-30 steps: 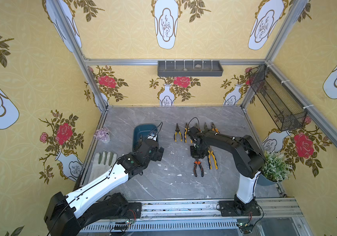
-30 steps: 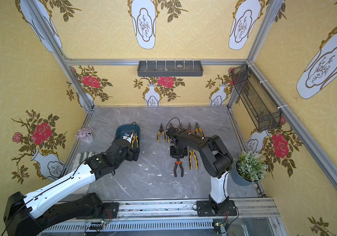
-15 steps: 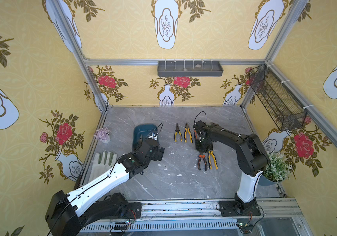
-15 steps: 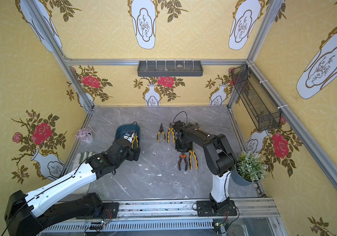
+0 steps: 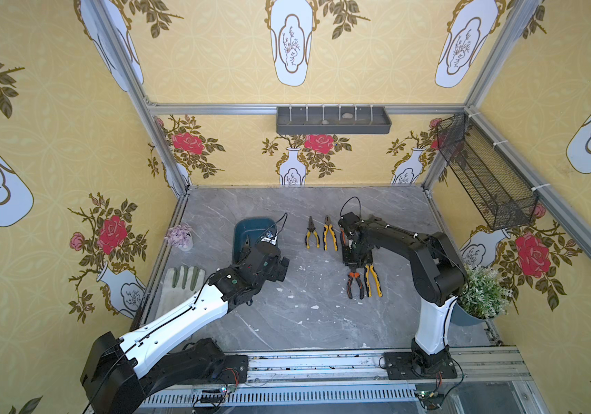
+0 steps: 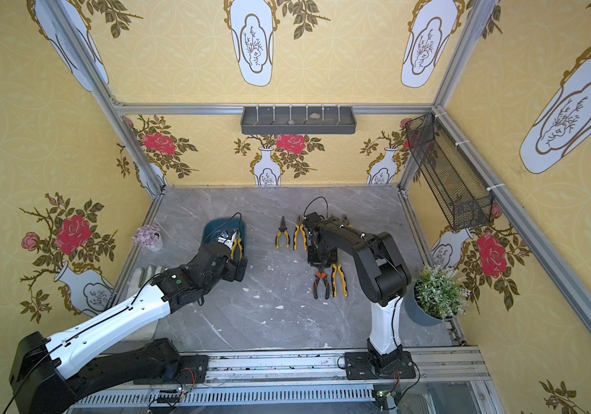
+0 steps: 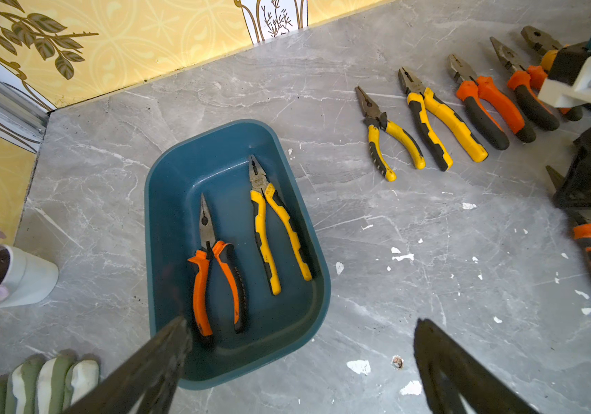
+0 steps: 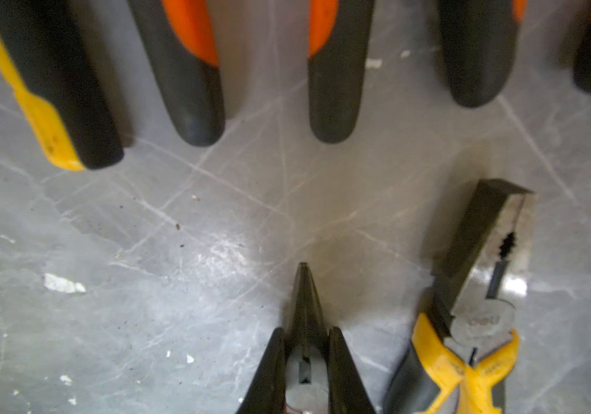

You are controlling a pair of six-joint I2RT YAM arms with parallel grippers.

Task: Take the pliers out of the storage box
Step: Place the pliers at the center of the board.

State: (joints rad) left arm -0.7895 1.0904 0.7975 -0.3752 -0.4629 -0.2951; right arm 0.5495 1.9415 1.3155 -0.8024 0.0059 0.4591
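In both top views a grey tray (image 5: 333,120) and a mesh basket (image 5: 484,172) hang on the walls. A potted plant (image 5: 484,294) stands lower right and a glove (image 5: 182,283) lies at left. The left arm covers part of the storage box (image 5: 247,229), centre-left

Left wrist view: the left gripper (image 7: 299,322) is wide open at the bottom edge, one finger across the box's lower rim. Orange-handled pliers (image 7: 215,272) and yellow-handled pliers (image 7: 276,233) lie inside

Right wrist view: the right gripper (image 8: 307,330), narrow, clamps the needle-nose pliers (image 8: 304,294) at bottom centre. Combination pliers (image 8: 480,304) lie just right

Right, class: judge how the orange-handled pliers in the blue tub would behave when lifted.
Likely stiff and heavy for size: the orange-handled pliers have long metal jaws. Gripped by one handle, they might hinge open. Lying flat in the storage box, probably won't roll.
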